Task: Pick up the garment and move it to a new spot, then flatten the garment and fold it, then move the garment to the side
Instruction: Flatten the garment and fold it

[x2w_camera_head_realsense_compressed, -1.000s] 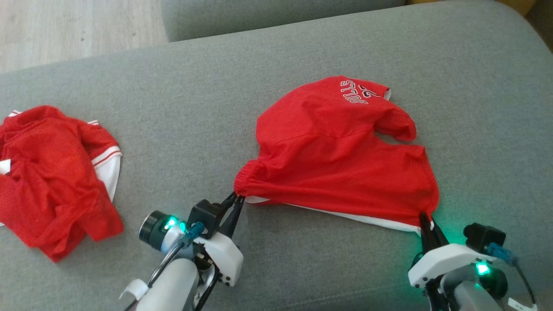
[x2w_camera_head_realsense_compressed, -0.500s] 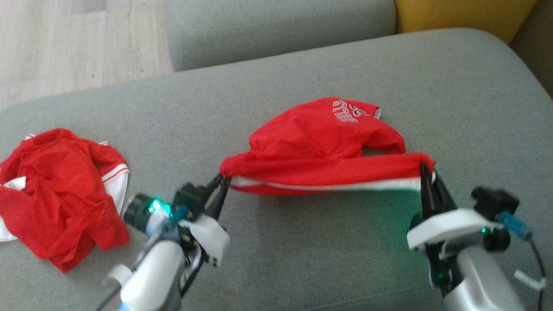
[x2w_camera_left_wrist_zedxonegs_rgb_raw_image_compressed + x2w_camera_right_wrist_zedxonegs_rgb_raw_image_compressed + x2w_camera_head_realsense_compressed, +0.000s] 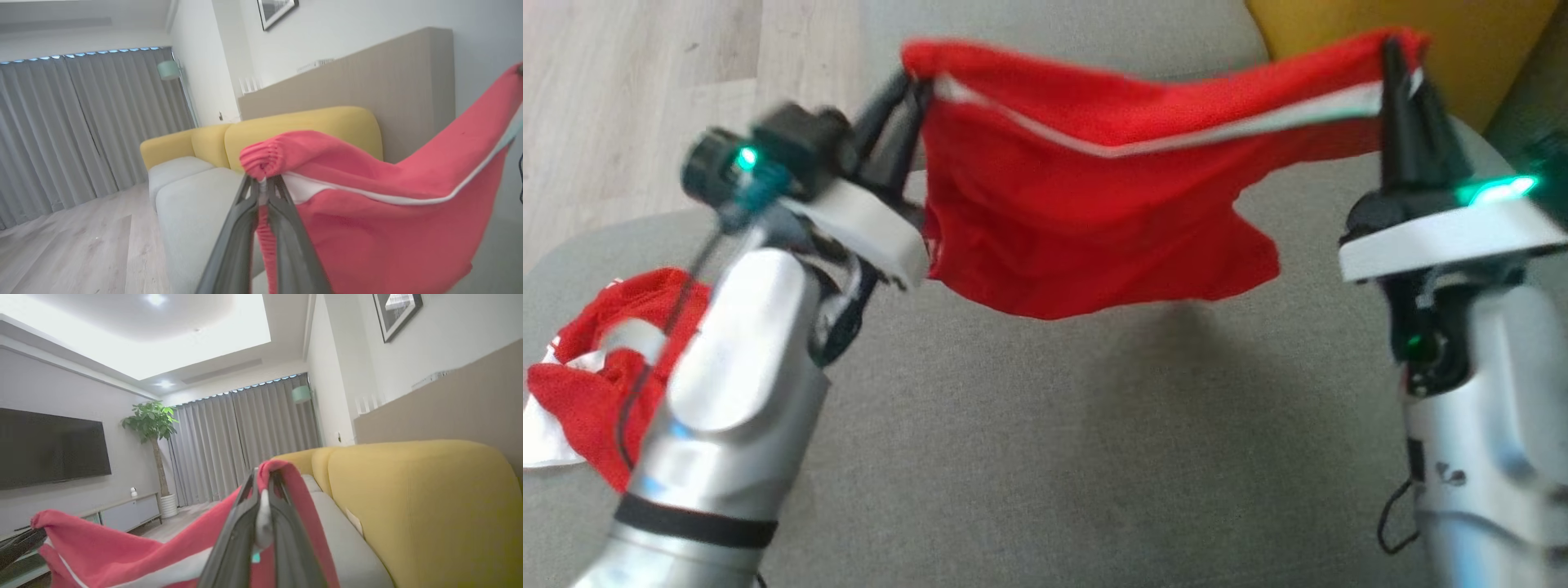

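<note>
A broad grey fabric sofa seat point(image 3: 1029, 425) lay across the head view. A strip of pale wooden floor point(image 3: 645, 98) showed beyond its far left, and a mustard-yellow sofa back point(image 3: 1486, 41) at the far right.

Above that seat hung the red fabric garment point(image 3: 1094, 212), stretched in the air between our two arms. Its upper edge, marked by a thin white trim stripe point(image 3: 1111, 151), sagged a little in the middle. The rest of the cloth draped down in a loose fold. A soft shadow lay on the cushion beneath it, and the lower hem appeared to hang apart from the seat.

Our silver left forearm point(image 3: 735, 367) rose from the lower left and our silver right forearm point(image 3: 1486, 392) from the lower right, both slightly blurred.

A second, crumpled red-and-white mesh garment point(image 3: 580, 384) lay on the seat at the far left. It was partly hidden behind the left forearm and well apart from the hanging one.

Our left tool point(image 3: 913, 82) was pinched narrow on the gathered elastic corner of the hanging garment. In the left wrist view its two dark fingers point(image 3: 235, 245) met on the bunched red cloth.

Our right tool point(image 3: 1403, 61) was likewise clamped tight on the opposite corner. In the right wrist view, red cloth was looped over its tips, with a bit of white trim caught between them.
</note>
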### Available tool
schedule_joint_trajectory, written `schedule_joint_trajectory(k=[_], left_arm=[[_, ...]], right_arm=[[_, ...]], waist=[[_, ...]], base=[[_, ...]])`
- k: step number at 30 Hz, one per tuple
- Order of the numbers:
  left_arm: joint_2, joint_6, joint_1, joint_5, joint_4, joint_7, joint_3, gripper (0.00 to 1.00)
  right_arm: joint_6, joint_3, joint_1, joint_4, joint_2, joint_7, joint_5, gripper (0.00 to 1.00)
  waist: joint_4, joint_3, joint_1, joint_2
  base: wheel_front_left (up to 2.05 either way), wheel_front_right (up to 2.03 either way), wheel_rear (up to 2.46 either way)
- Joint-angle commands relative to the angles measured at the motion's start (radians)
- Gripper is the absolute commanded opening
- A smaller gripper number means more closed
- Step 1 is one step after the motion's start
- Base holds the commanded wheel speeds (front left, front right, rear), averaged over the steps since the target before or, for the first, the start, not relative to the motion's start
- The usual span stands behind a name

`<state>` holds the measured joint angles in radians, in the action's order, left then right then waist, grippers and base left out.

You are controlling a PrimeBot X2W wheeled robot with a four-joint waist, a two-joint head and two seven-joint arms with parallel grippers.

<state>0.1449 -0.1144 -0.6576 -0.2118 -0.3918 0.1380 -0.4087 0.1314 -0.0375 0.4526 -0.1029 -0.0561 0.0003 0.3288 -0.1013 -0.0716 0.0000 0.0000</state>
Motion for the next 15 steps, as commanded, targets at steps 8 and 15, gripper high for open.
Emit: schedule_joint_trajectory(k=[8,15], left_arm=[[0.069,0.018,0.0,-0.063,0.221,-0.113,0.079,0.0],[0.103,0.007,-0.061,-0.085,0.233,-0.218,0.07,0.0]], right_arm=[[-0.001,0.046,-0.006,0.225,0.005,0.14,-0.012,0.0],[-0.001,0.068,0.076,0.17,0.006,0.186,-0.012,0.0]], waist=[[0.005,0.011,0.0,0.0],[-0.009,0.13,0.0,0.0]], base=[[0.0,0.0,0.0],[0.0,0.0,0.0]])
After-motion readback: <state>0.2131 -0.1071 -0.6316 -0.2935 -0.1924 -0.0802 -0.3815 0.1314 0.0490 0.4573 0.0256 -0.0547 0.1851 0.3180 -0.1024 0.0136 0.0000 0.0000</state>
